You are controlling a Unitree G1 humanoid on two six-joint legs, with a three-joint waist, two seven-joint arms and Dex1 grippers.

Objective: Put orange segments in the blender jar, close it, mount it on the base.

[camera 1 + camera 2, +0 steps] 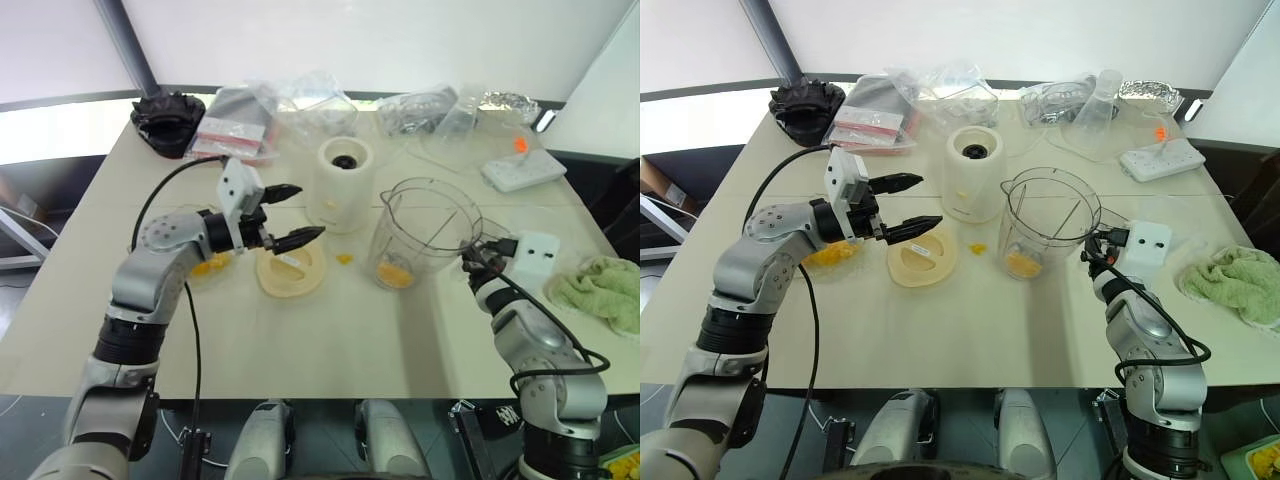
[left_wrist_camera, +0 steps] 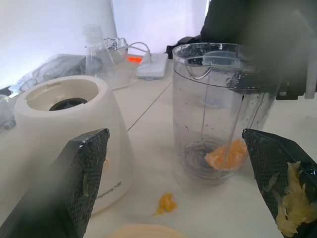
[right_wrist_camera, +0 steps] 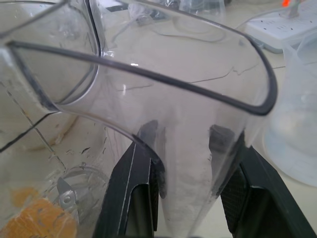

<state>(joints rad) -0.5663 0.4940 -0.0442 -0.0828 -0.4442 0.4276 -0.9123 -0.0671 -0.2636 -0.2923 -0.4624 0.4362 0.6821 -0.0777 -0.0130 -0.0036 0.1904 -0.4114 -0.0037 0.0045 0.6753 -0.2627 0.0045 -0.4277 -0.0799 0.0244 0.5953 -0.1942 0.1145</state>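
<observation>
The left gripper (image 1: 300,215) hangs level above the cream lid (image 1: 290,270), fingers spread and empty. The right gripper's (image 3: 190,183) fingers clasp the blender jar's (image 1: 425,235) handle; its wrist view shows the blade and orange segments (image 3: 34,220) inside, just beyond the fingers.

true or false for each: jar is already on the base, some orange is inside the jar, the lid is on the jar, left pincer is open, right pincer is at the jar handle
1. The blender jar sits on the base. False: it stands on the table beside it.
2. Orange segments lie inside the jar. True.
3. The lid closes the jar. False: it lies flat on the table, and the jar's top is open.
4. The left pincer is open and holds nothing. True.
5. The right pincer has its fingers on either side of the jar's handle. True.
</observation>
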